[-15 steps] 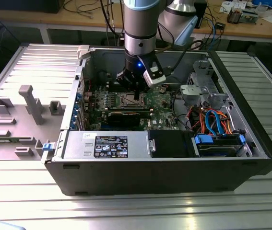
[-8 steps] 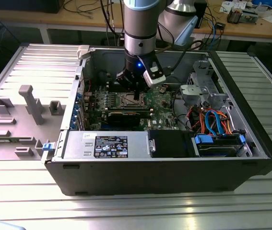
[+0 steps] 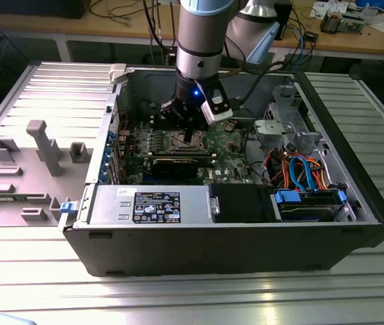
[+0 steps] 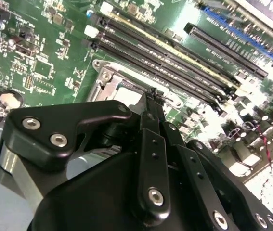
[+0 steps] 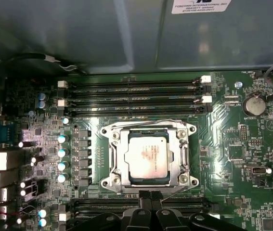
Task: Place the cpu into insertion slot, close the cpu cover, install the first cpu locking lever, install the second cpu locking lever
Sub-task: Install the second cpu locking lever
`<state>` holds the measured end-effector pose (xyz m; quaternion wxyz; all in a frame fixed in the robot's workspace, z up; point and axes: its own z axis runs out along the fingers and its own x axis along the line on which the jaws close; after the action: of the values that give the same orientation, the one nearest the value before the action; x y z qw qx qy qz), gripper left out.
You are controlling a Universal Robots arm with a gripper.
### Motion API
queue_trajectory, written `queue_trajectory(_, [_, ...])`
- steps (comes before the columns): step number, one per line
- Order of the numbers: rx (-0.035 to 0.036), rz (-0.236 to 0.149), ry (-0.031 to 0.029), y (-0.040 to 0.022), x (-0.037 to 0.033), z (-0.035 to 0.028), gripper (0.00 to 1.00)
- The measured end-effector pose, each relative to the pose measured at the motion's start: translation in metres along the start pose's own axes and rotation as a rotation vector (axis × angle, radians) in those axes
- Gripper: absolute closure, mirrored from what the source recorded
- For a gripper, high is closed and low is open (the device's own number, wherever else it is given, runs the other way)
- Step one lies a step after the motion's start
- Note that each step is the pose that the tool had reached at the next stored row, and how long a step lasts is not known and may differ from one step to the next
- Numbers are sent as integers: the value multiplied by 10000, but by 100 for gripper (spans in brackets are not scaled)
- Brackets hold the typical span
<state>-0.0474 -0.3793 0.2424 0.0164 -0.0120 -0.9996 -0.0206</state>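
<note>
Gripper (image 5: 148,206) w/ fingers pressed together, empty, tips at the socket's edge.
Just beyond the tips lies the insertion slot (image 5: 108,185); the cpu (image 5: 148,158) sits flat inside it, the cpu cover (image 5: 182,156) closed over it, memory slots (image 5: 136,96) on the far side, inside the computer case (image 3: 246,250).

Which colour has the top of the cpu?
Dull silver-grey, best seen in the first wrist view: the cpu.

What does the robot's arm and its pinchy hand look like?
The arm is a fat silver-grey tube with a pale blue joint cap. A small blue light glows near its wrist, beside a white box. The gripper is black, made of jointed bars held by shiny silver screws.
</note>
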Motion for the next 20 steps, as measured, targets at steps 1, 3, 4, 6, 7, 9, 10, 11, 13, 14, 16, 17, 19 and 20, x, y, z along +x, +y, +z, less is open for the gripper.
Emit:
queue_trajectory(1, [-58, -4, 13, -47, -2, 6, 89])
queue_trajectory(3, [-92, -54, 37, -54, -2, 15, 89])
queue_trajectory(4, [-94, -175, 65, -55, -1, 21, 89])
queue_trajectory(6, [-97, -429, 92, -56, 0, 27, 89])
queue_trajectory(7, [-153, -492, 94, -61, 12, 34, 89])
queue_trajectory(9, [-185, -501, 93, -64, 45, 50, 89])
queue_trajectory(10, [-189, -500, 94, -66, 75, 68, 89])
queue_trajectory(11, [-201, -502, 95, -70, 77, 79, 89])
queue_trajectory(13, [-255, -505, 94, -76, 81, 101, 89])
queue_trajectory(14, [-264, -522, 96, -82, 83, 112, 89])
queue_trajectory(16, [-271, -587, 100, -99, 89, 131, 89])
queue_trajectory(17, [-300, -637, 102, -107, 102, 144, 89])
queue_trajectory(19, [-365, -674, 103, -119, 120, 155, 89])
queue_trajectory(20, [-399, -684, 104, -125, 134, 158, 89])
